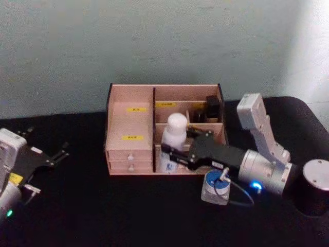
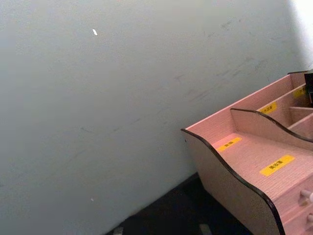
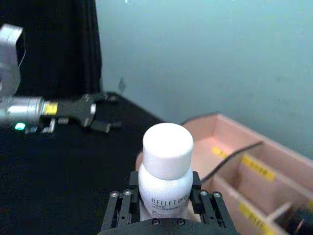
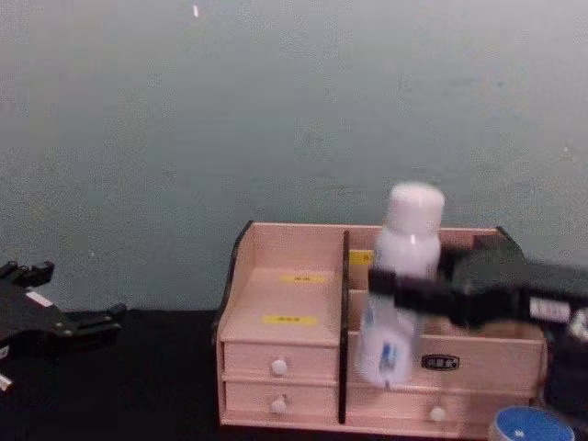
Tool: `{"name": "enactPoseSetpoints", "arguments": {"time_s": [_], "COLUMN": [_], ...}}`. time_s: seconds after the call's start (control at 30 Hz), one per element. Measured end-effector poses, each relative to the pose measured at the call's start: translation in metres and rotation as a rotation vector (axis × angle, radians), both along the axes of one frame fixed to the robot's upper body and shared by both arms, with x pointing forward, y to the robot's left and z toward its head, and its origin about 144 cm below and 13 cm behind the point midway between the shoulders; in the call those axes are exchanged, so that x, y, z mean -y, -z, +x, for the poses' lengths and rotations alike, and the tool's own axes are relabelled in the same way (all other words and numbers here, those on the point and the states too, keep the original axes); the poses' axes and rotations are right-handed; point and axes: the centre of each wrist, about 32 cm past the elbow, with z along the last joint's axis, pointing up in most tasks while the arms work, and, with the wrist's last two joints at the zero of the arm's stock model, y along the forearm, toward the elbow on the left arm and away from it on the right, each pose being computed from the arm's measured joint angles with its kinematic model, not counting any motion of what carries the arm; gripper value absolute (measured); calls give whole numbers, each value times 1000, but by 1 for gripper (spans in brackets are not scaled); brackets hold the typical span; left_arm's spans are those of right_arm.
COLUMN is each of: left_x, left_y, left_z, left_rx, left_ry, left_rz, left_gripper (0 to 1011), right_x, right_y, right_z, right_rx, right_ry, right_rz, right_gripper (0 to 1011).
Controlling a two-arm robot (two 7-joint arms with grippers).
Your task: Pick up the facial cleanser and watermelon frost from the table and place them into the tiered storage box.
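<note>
centre frame, the black right gripper (image 1: 172,154) was clamped on the white round-capped facial cleanser bottle (image 1: 175,133), near upright before the pale pink wooden tiered storage box (image 1: 131,121), likely to clear its front wall. the left gripper (image 1: 64,153) sat parked lower left, fingers apart.

White cleanser bottle (image 1: 174,136) (capped), upright, before storage box (image 1: 128,123)
</note>
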Motion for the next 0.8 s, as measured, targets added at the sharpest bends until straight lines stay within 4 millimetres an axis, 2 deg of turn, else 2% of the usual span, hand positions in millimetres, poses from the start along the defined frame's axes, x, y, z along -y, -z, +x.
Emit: {"name": "enactPoseSetpoints", "arguments": {"time_s": [0.43,0.8], "left_x": [0,0], "left_y": [0,0], "left_z": [0,0], "left_rx": [0,0], "left_ry": [0,0], "left_rz": [0,0], "left_gripper": [1001,1001], "right_x": [-14,-20], "right_y": [-24,-25], "right_z": [36,57], "right_rx": [119,138], "right_ry": [124,204], "right_rz": [11,-5], "right_gripper": [592,593]}}
